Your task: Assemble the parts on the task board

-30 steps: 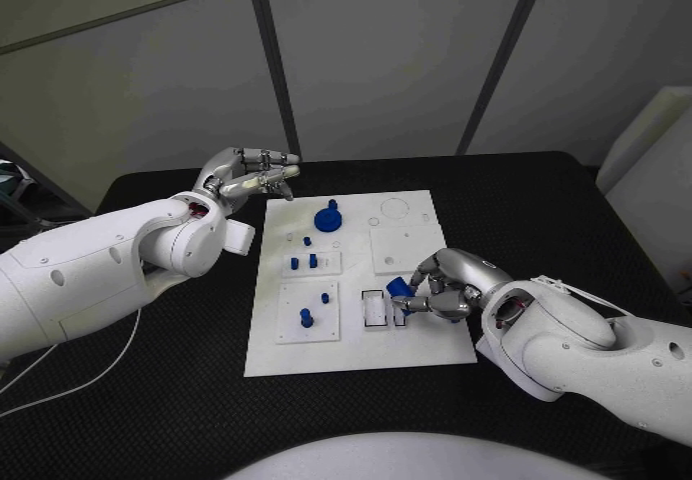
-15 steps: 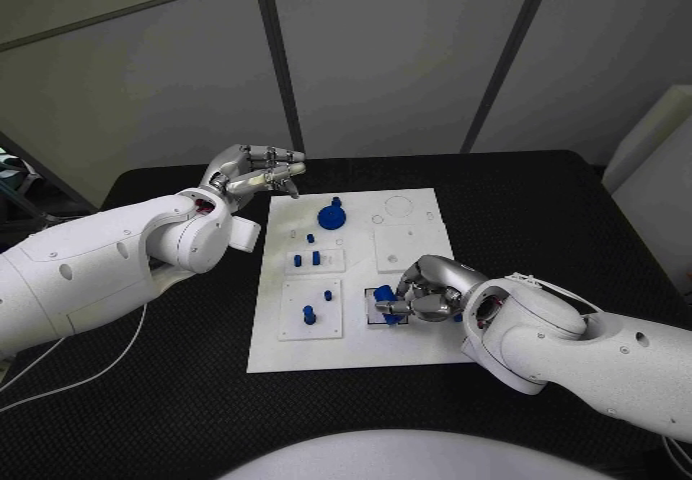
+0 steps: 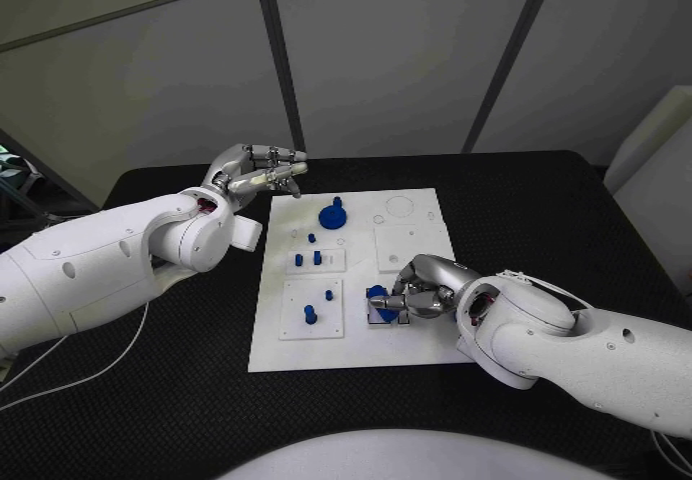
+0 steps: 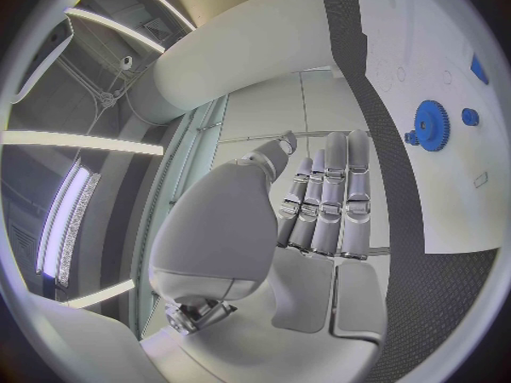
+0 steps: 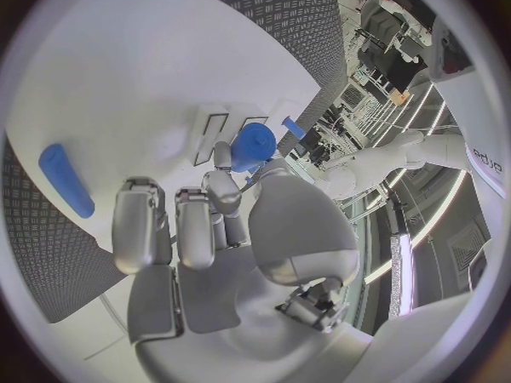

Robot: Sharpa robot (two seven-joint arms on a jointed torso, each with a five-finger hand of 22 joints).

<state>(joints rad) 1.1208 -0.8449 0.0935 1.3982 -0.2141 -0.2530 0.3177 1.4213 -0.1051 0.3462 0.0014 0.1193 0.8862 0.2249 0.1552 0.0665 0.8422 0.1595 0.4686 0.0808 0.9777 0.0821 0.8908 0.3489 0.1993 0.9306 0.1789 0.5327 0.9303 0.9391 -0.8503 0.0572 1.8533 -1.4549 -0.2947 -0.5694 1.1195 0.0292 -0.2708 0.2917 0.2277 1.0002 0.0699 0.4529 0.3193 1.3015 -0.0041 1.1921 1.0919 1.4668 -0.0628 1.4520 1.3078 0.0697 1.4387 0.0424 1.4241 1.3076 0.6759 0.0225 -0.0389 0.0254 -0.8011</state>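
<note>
Black, textured table (image 3: 173,400) is seen beneath a white rectangular task board (image 3: 353,350), behind which grey wall panels with dark seams rise. On the board three raised square plates are counted: two on its left half and one on its right. A round blue gear (image 3: 332,216) with a small knob lies near the board's far edge; in the left wrist view its toothed rim (image 4: 431,125) is plainly seen. Two short blue pegs (image 3: 306,259) stand in the upper left plate, with one smaller peg (image 3: 312,238) just beyond it, and two more pegs (image 3: 317,305) stand in the lower left plate. The right hand (image 3: 418,290) is held over the slotted holder near the board's middle, its fingers closed on a blue cylinder set just above the slots. One separate blue bar (image 5: 66,191) is seen lying on the board in the right wrist view. The left hand (image 3: 257,172) is raised beyond the board's far left corner, fingers together and lightly curled, with nothing held.
</note>
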